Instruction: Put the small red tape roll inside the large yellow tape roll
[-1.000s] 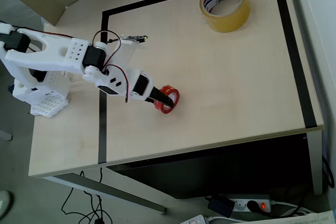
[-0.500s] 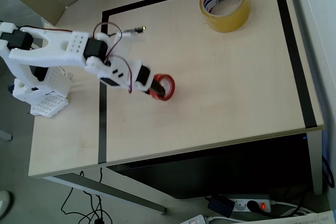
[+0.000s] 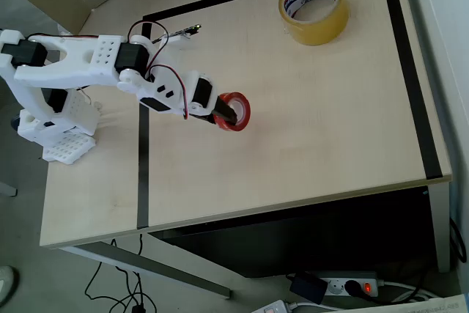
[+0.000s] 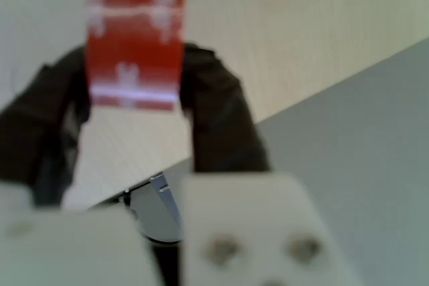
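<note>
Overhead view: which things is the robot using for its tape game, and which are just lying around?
For the job:
- small red tape roll, gripped by the gripper
- large yellow tape roll, at the table's far corner

Just lying about:
- power strip on the floor
- black tape lines on the table

overhead view bright, even, soft shadows — wrist view blurred, close parts unfocused
</note>
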